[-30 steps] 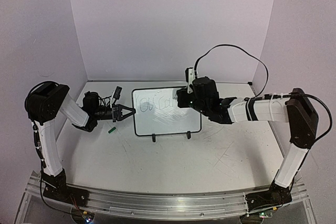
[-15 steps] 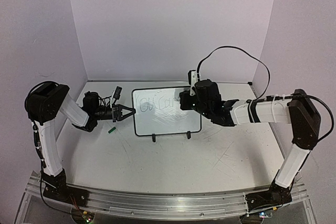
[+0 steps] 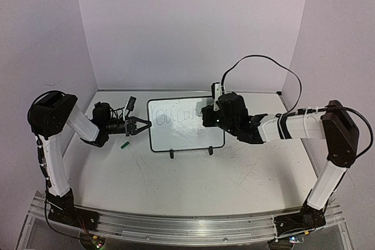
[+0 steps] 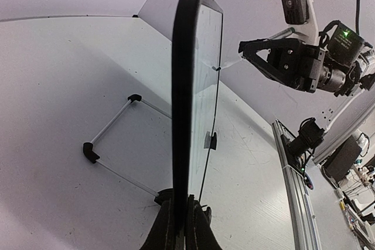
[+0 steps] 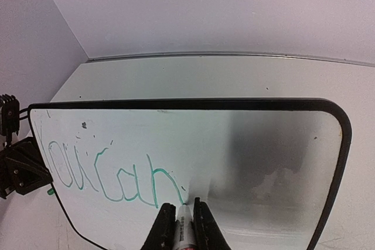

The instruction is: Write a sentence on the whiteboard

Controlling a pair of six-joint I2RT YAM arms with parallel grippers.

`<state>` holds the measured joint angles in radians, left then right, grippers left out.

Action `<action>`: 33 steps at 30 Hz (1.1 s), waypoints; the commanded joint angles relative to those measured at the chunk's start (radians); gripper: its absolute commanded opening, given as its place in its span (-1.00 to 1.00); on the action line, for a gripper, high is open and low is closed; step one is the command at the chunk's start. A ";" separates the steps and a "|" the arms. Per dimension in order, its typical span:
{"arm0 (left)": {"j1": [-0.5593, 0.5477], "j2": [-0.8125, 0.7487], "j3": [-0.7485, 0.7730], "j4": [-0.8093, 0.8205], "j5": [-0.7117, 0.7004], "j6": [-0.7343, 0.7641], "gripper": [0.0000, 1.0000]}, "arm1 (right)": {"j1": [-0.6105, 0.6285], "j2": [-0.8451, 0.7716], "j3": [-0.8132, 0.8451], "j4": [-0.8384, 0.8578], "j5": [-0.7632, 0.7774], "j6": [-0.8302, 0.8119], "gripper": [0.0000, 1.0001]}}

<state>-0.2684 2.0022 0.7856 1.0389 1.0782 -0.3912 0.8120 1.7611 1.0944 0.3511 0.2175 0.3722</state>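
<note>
Tabletop, whiteboard, marker in right hand

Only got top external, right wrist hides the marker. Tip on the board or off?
Observer: On. Right wrist view shows the marker tip touching the whiteboard just past the last letter.
Operator: What's written?
Observer: The sentence reads "You can", in green, one line.
Operator: Left actually gripping the frame?
Observer: Yes, left wrist view shows the left gripper clamped on the board's edge.
</note>
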 commanded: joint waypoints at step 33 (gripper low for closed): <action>0.009 -0.049 -0.004 -0.020 -0.061 0.025 -1.00 | 0.201 0.141 0.285 -0.131 -0.096 -0.128 -1.00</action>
<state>-0.2691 1.9949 0.7853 1.0305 1.0675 -0.3865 0.9963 1.8497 1.3025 0.2553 0.1605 0.2580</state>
